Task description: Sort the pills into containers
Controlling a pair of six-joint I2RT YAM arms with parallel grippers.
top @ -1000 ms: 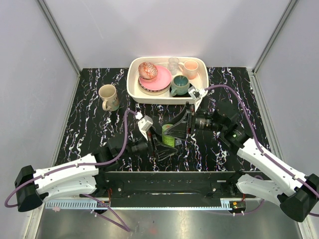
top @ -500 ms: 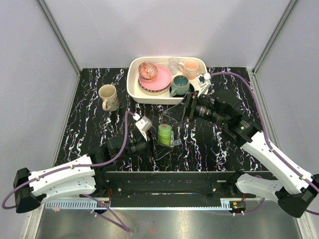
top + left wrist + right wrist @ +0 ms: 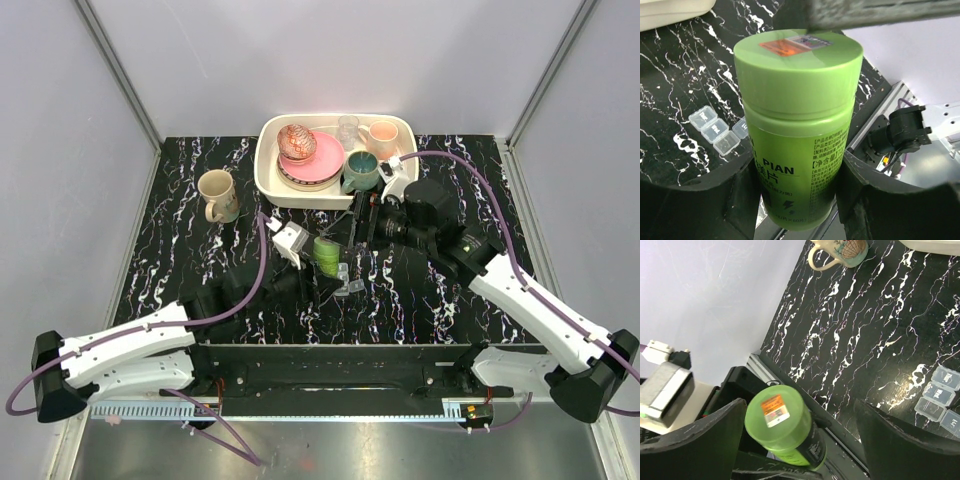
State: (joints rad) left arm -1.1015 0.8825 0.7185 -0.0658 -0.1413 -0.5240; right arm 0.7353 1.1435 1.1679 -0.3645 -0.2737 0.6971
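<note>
- Pills are unseen, likely inside the capped green bottle [image 3: 800, 135]; the containers [image 3: 715, 131] lie on the table beside it.
- Left gripper [image 3: 797, 195] clamps the bottle's body.
- Right gripper [image 3: 800, 407] hangs over the cap [image 3: 797, 50], jaws spread wide, holding nothing.
- Step, judged: uncapping. Next, the right jaws must close on the cap and twist.
- Compared with a second ago, the right jaws stand wider and the bottle sits farther from the arm bases.

One green bottle [image 3: 325, 252], three mugs [image 3: 217, 193], one container strip [image 3: 715, 130].
</note>
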